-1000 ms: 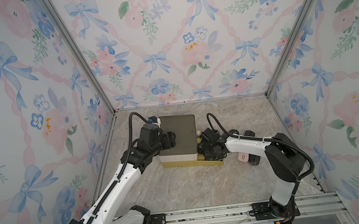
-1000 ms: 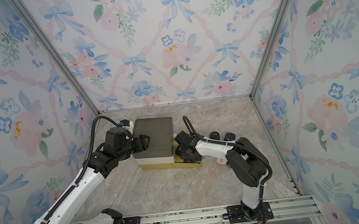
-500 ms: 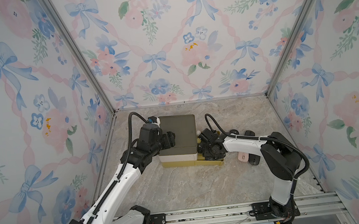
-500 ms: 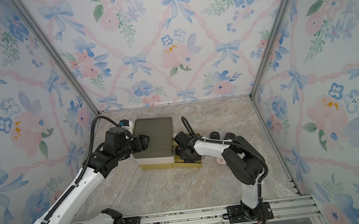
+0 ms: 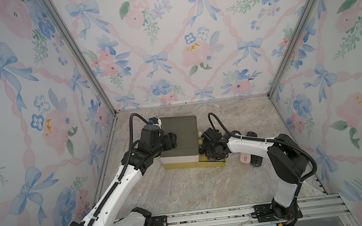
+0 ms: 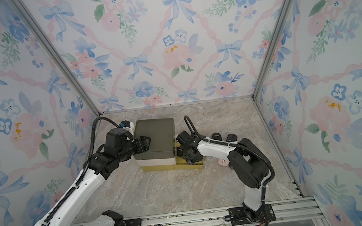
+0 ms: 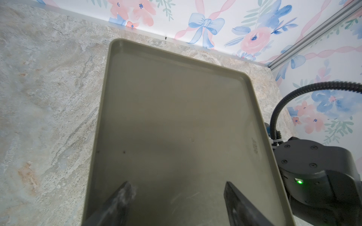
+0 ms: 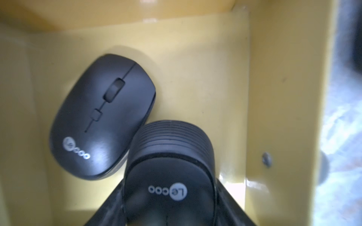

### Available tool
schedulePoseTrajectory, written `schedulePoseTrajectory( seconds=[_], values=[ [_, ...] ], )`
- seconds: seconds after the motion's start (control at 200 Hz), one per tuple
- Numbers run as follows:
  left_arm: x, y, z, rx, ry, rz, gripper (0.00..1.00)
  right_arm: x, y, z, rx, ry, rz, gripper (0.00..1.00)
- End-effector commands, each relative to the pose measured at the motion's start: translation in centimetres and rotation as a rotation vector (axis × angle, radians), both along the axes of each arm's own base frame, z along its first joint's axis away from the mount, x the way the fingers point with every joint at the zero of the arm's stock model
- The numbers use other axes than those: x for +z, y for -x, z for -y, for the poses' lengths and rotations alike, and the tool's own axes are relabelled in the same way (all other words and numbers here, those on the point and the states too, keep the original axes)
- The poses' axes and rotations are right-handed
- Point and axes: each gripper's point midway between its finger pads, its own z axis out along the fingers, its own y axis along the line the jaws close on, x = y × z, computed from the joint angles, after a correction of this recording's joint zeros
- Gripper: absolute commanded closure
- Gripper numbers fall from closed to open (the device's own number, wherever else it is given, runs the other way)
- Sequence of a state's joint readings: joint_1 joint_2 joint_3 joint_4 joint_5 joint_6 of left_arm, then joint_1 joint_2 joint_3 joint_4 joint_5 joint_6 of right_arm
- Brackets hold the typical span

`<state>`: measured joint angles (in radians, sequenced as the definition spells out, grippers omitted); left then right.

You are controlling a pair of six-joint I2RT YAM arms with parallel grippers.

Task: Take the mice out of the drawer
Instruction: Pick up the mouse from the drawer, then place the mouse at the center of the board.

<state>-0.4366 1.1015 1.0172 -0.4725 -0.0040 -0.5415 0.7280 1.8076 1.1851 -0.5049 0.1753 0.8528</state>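
Your right gripper point(image 8: 171, 187) is clamped on a black mouse point(image 8: 170, 168), logo end away from the wrist, long axis along the fingers point(image 8: 112, 205). A second mouse point(image 8: 101, 117) lies just beside it in the drawer point(image 8: 195, 64), which juts from the cabinet point(image 5: 178, 130) at 3 o'clock. Your left gripper point(image 7: 178, 187) hangs over the cabinet, jaws apart.

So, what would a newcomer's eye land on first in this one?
The right gripper is down in the open yellow drawer, closed around a black mouse, with a second black mouse lying beside it. In a top view, a pink mouse and more black mice lie on the table beside the drawer. The left gripper sits open over the olive cabinet top.
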Motion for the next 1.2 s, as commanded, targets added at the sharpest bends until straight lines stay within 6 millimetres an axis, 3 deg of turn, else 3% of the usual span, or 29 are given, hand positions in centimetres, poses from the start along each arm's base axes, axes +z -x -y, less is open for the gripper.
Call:
schedulePoseTrajectory(
  seconds=[0.0,0.235,0.25,0.395,0.59,0.735,0.92,1.195],
  values=[
    [-1.2,0.4,-0.9,0.019,-0.033,-0.040,0.23,1.5,-0.1,1.0,-0.015,-0.011,0.017,0.41],
    [-0.5,0.5,-0.9,0.011,-0.028,-0.020,0.23,4.4,0.0,1.7,-0.003,-0.047,0.057,0.42],
    [-0.4,0.5,-0.9,0.010,-0.029,-0.019,0.23,5.3,0.1,1.8,-0.001,-0.061,0.074,0.42],
    [1.0,0.8,-0.8,-0.001,-0.006,0.012,0.22,7.6,0.8,3.8,0.000,-0.092,0.086,0.42],
    [3.1,1.7,0.1,-0.055,0.045,0.049,0.18,8.6,3.7,7.6,0.020,-0.067,0.045,0.42],
    [4.3,3.1,1.5,-0.112,0.098,0.061,0.17,7.0,6.9,9.9,0.035,-0.028,-0.034,0.42],
    [4.3,4.5,3.1,-0.168,0.119,0.054,0.16,3.2,10.6,11.5,0.005,-0.028,-0.115,0.42],
    [3.1,5.3,4.2,-0.180,0.116,0.022,0.15,-1.3,12.8,12.5,-0.006,0.051,-0.172,0.41]
  ],
)
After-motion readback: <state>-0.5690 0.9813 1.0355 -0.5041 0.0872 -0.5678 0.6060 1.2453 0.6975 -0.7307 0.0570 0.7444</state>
